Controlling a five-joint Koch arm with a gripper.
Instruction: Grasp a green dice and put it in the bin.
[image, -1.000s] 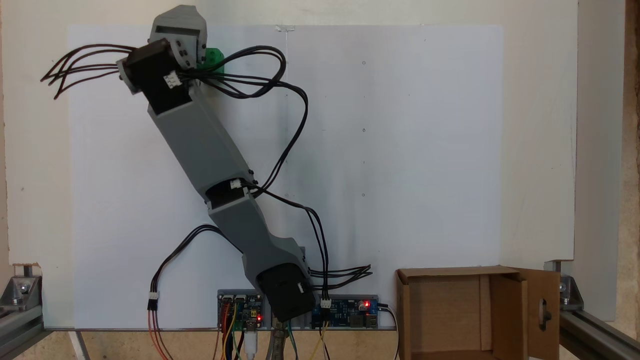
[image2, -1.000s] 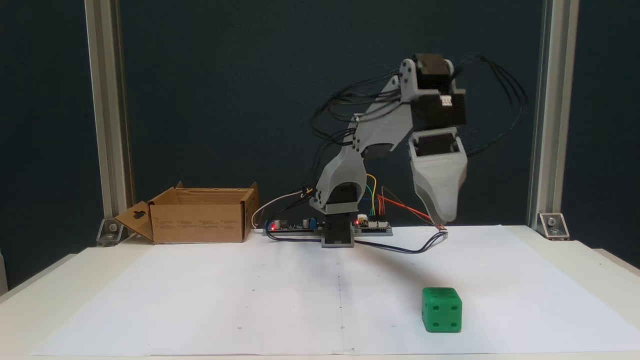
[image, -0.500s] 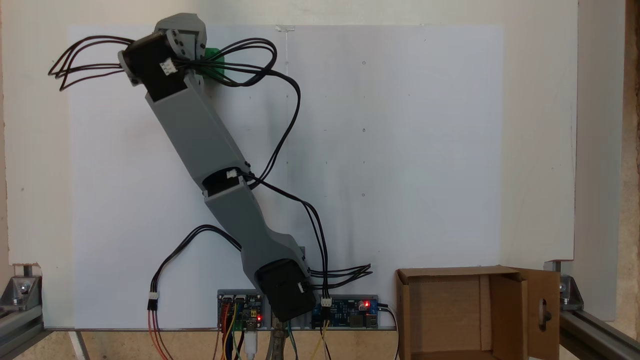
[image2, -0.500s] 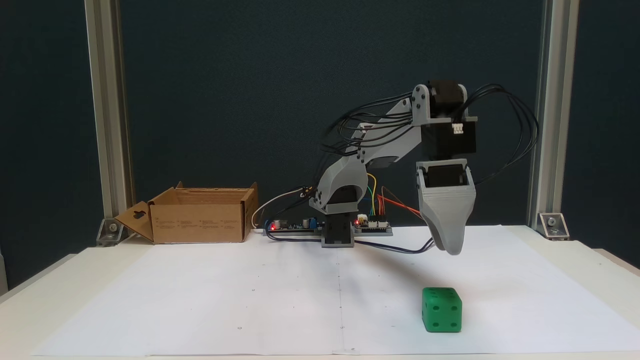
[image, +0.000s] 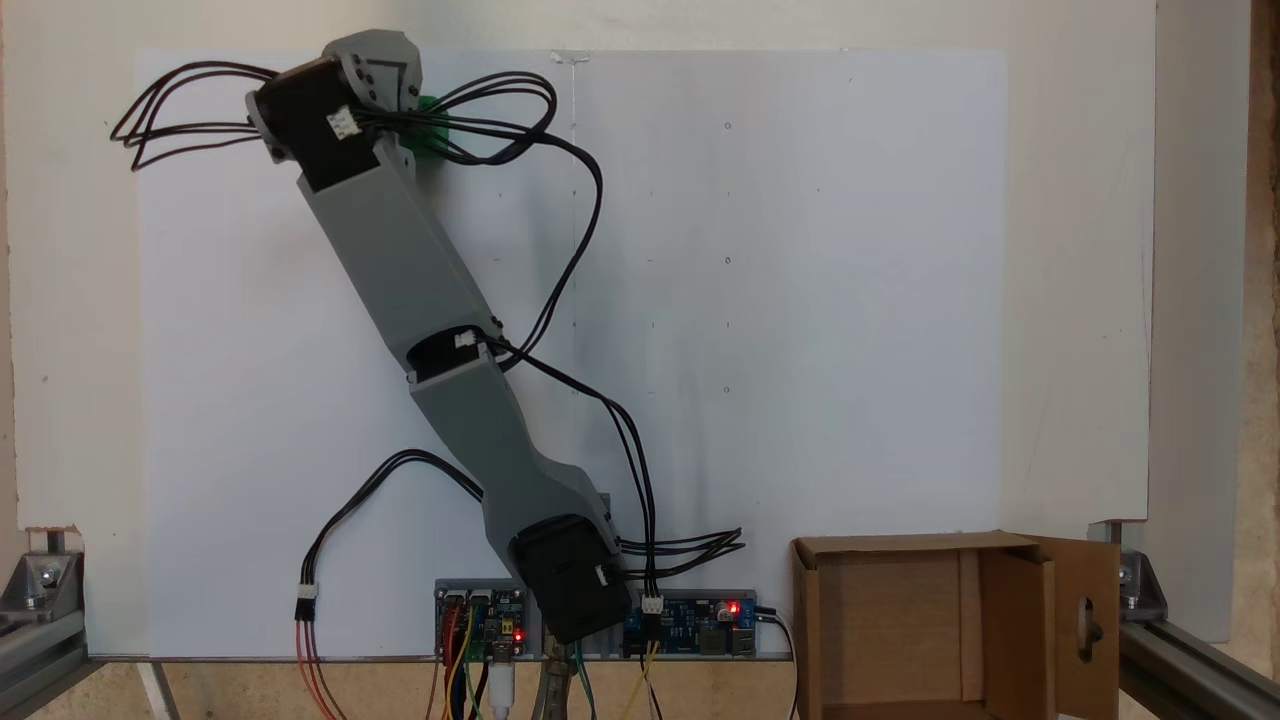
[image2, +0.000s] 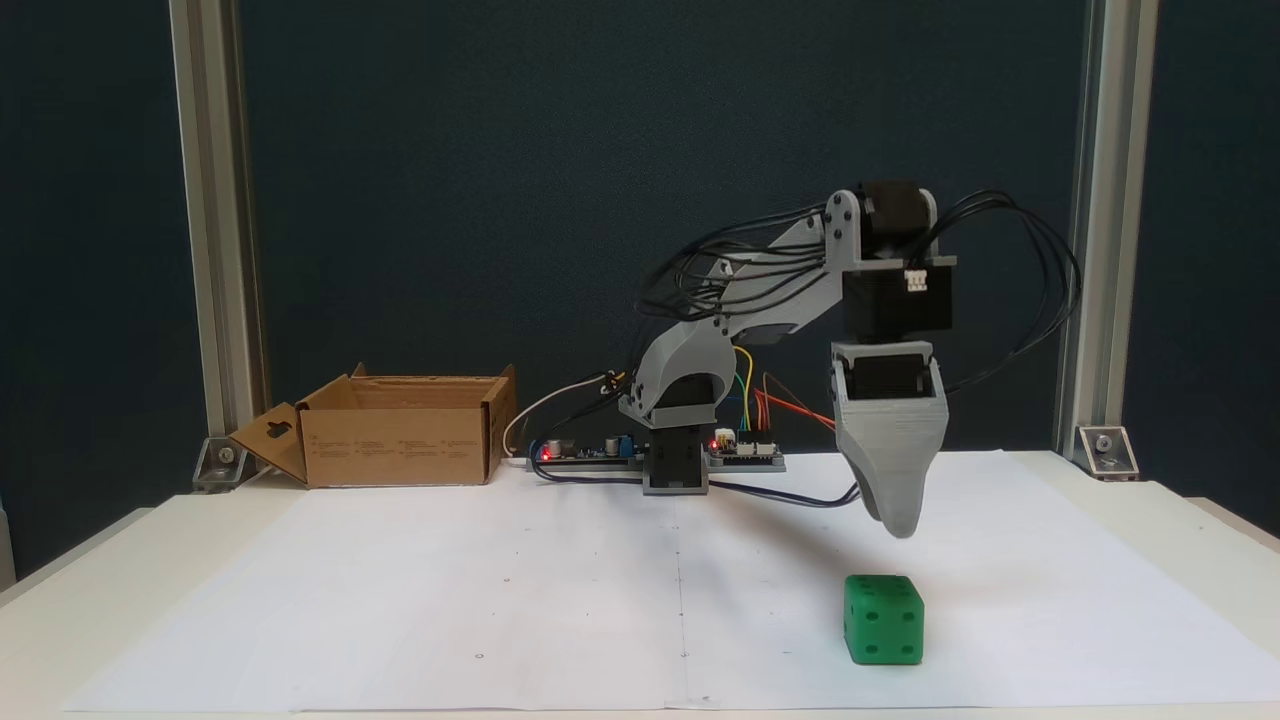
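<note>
**While the tool hangs over the dice, alignment is the main risk**

Although the tool (image2: 897, 522) points straight down above the green dice (image2: 883, 619) in a fixed view, a clear gap separates its tip from the cube's top face. Two tapered grey tips show there, one partly behind the other, and in a fixed view from above the wrist housing covers the jaws, so whether the tool is released or clenched cannot be told. It holds nothing. The green dice sits on the white paper (image2: 500, 600) near the front right of the bench (image2: 1180, 500) in that side view; from above only a sliver of green (image: 432, 122) peeks out to the right of the wrist, near the far left corner of the sheet.

Several things could go wrong from here. If the jaws are not spread wide enough, a descent would likely land a tip on the cube's top and press or tip it rather than straddle it. The sliver of green showing beside the wrist suggests the tool may sit slightly off centre, so one jaw could nudge the dice sideways across the smooth paper. Rounded plastic edges probably offer little grip, and a shallow pinch might let it squirt out.

The bin (image2: 400, 440) stands well apart, on the far left by the frame post in the side view, so a weak hold could drop the cube during the long carry. Loose black cables (image: 540, 110) loop beside the wrist and might drag.
</note>
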